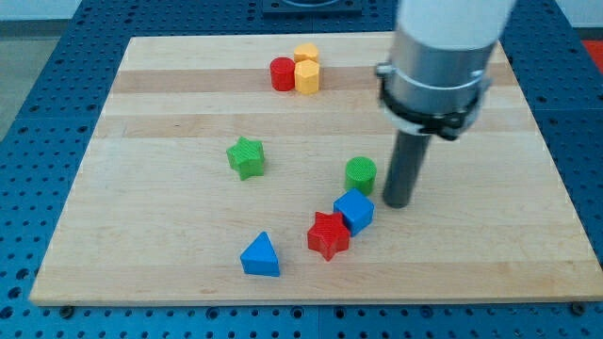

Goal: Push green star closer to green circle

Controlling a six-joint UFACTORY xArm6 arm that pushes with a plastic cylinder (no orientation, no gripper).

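Note:
The green star (pixel 246 156) lies on the wooden board (pixel 160 226), left of the middle. The green circle (pixel 360 175) stands to its right, a good gap away. My tip (pixel 398 203) rests on the board just right of the green circle and slightly below it, close to the blue cube (pixel 354 210). The tip is far to the right of the green star, with the green circle between them.
A red star (pixel 328 234) touches the blue cube's lower left. A blue triangle (pixel 260 255) lies near the view's bottom. A red cylinder (pixel 282 73) and two yellow blocks (pixel 306 71) cluster at the view's top. The arm's grey body (pixel 438 56) hangs over the top right.

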